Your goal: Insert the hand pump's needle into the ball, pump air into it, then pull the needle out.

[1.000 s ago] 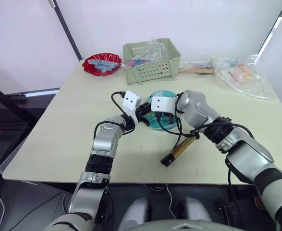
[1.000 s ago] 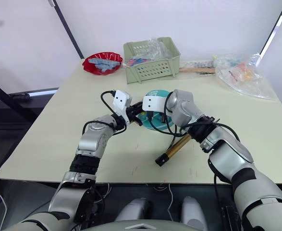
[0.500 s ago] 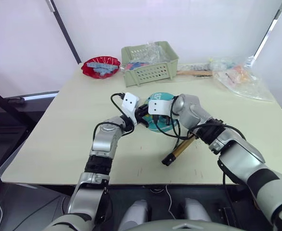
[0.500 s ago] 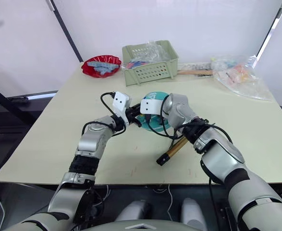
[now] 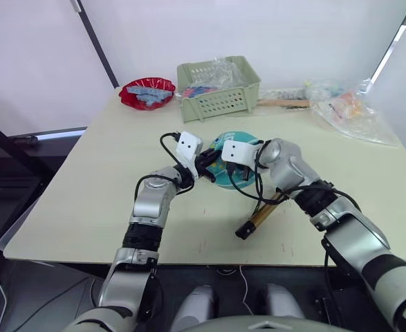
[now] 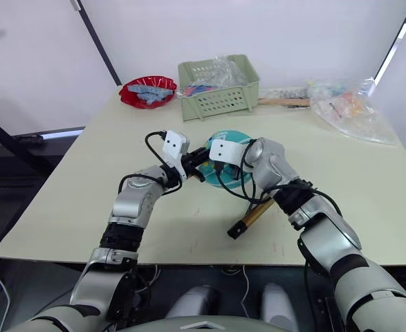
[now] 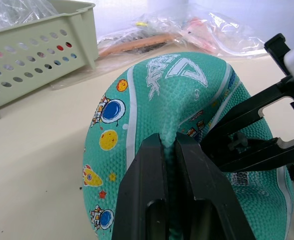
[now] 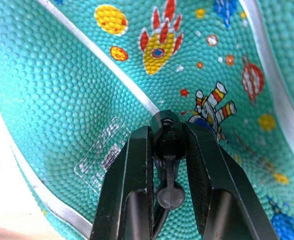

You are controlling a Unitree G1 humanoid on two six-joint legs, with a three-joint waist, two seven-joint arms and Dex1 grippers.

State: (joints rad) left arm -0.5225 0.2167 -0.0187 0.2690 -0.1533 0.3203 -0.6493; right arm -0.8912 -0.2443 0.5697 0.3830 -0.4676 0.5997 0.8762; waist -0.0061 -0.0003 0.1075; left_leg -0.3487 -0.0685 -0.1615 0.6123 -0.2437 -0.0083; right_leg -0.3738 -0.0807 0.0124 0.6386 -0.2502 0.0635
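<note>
Ball [image 5: 225,168], soft and dented, sits at frame centre on the worktop [image 5: 106,173]. Left end effector [image 7: 168,146] pinches a fold of it, steadying it. Right end effector [image 8: 168,134] grips the needle [image 8: 167,131] fitting against the skin. Hand pump [image 5: 259,215] lies lower right.

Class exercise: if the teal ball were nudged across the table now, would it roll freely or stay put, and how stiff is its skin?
The ball is probably soft and underinflated: the left gripper pinches a fold of its skin. It looks dented, so it would likely slump rather than roll.
</note>
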